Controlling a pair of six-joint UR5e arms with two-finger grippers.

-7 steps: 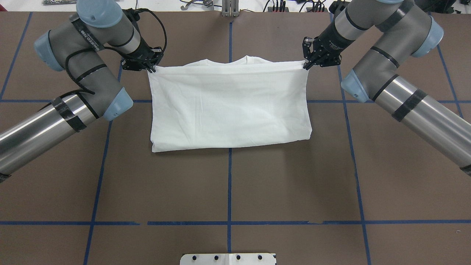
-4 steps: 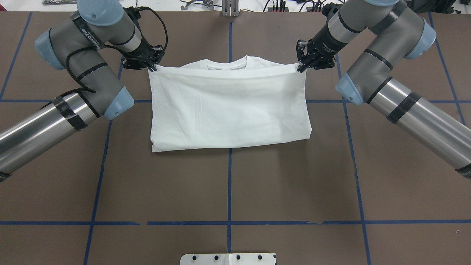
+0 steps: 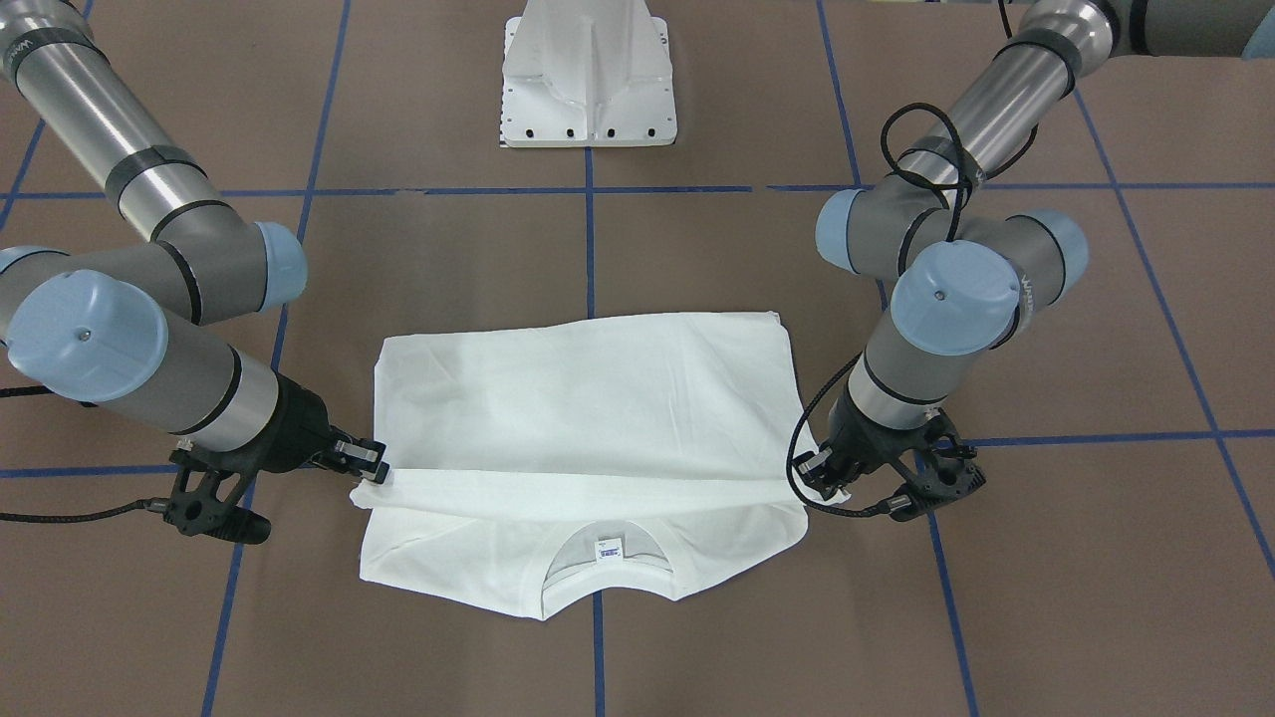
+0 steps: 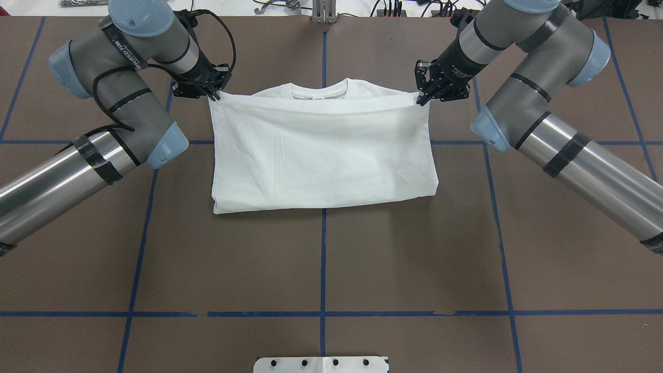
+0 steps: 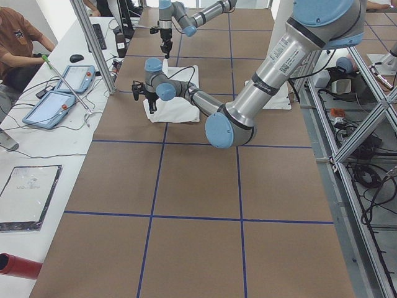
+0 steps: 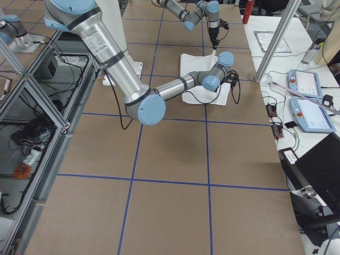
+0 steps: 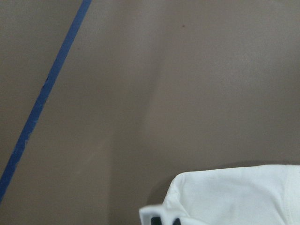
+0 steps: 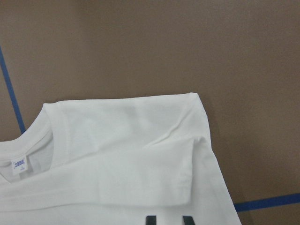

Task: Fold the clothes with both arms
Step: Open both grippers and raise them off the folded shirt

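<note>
Brown table (image 4: 233, 259), gridded with blue tape lines (image 4: 322, 248), has the left arm (image 4: 119, 109) and right arm (image 4: 528, 103) reaching over its far half from opposite sides. White T-shirt (image 4: 321, 150) lies at the table centre, folded across its width; the upper layer's far edge is stretched between the left gripper (image 4: 211, 95) and right gripper (image 4: 423, 98), each opening to let go of one corner. Ribbed collar (image 3: 603, 576) and neck label (image 3: 609, 548) show uncovered beyond that edge

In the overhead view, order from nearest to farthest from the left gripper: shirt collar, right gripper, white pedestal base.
1. Collar, far edge, centre.
2. Right gripper, view's right.
3. White pedestal base, bottom centre.
</note>
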